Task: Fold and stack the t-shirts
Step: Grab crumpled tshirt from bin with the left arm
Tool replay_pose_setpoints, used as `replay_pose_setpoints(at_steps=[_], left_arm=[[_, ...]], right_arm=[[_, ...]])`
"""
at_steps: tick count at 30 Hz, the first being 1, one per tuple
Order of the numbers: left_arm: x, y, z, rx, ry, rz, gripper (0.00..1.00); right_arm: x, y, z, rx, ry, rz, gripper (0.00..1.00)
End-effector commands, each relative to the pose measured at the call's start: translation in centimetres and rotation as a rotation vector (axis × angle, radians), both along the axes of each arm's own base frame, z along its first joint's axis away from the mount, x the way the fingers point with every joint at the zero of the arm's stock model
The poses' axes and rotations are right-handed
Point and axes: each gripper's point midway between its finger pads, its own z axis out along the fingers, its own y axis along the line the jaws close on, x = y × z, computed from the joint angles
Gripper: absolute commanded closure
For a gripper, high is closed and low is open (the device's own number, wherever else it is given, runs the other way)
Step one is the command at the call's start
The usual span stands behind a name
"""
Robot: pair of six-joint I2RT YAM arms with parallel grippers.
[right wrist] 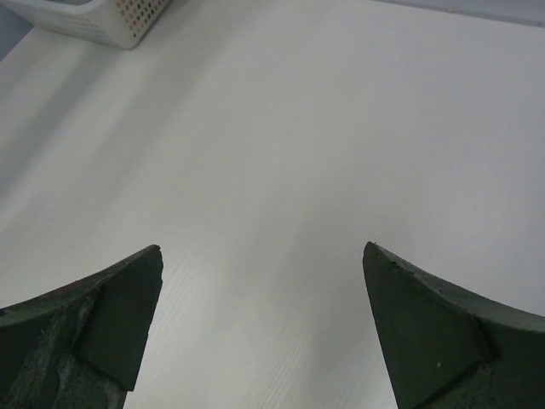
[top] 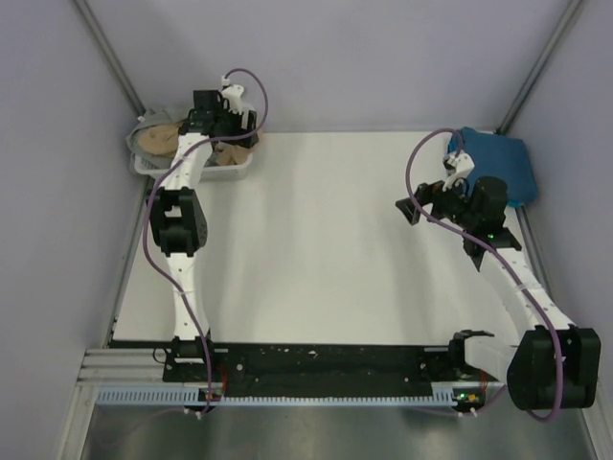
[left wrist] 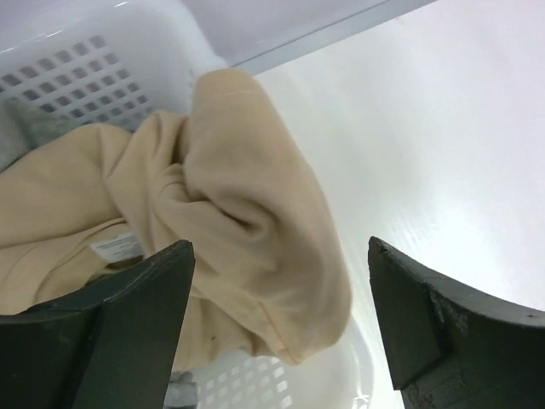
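A tan t-shirt lies crumpled in the white slatted basket, one fold draped over the basket's rim. My left gripper hangs open over that fold, and its fingers stand wide on either side without pressing the cloth. A bit of grey-green t-shirt shows under the tan one. In the top view the left gripper is above the basket at the far left. A folded teal-blue t-shirt lies at the far right. My right gripper stands open beside it, over bare table, with nothing between its jaws.
The white table lies between the basket and the teal-blue shirt. Pale walls and slanted frame posts close in the left, back and right sides. The basket's corner shows at the top left of the right wrist view.
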Motion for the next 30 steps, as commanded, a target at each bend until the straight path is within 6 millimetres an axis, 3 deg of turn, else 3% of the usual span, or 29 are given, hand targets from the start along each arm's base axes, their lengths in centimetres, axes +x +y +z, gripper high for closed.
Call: replay_pose_setpoints(at_steps=[1, 4, 9, 12, 19, 24, 26, 30], left_arm=[[-0.7, -3.8, 5.0, -0.148, -0.075, -0.13, 0.14], [-0.6, -4.1, 4.2, -0.128, -0.065, -0.119, 0.16], [0.0, -2.4, 2.6, -0.034, -0.053, -0.042, 0.35], [0.1, -2.1, 2.3, -0.013, -0.054, -0.039, 0.42], [0.1, -1.9, 1.5, -0.006, -0.037, -0.032, 0.43], [0.0, -1.7, -0.3, 0.0, 0.004, -0.021, 0.51], [0.0, -1.8, -0.4, -0.004, 0.011, -0.023, 0.58], [-0.1, -2.1, 0.9, -0.017, -0.007, -0.032, 0.83]], right_arm=[[0.9, 1.0, 2.5, -0.018, -0.072, 0.031, 0.01], [0.9, 1.4, 2.2, -0.019, -0.065, 0.044, 0.01], [0.7, 1.4, 2.0, -0.026, -0.067, 0.05, 0.01], [0.6, 1.4, 2.1, -0.028, -0.073, 0.05, 0.01], [0.5, 1.6, 2.2, -0.018, -0.074, 0.057, 0.01], [0.4, 1.4, 2.1, -0.023, -0.075, 0.05, 0.01], [0.3, 1.5, 2.1, -0.024, -0.072, 0.05, 0.01], [0.2, 1.4, 2.2, -0.032, -0.075, 0.049, 0.01]])
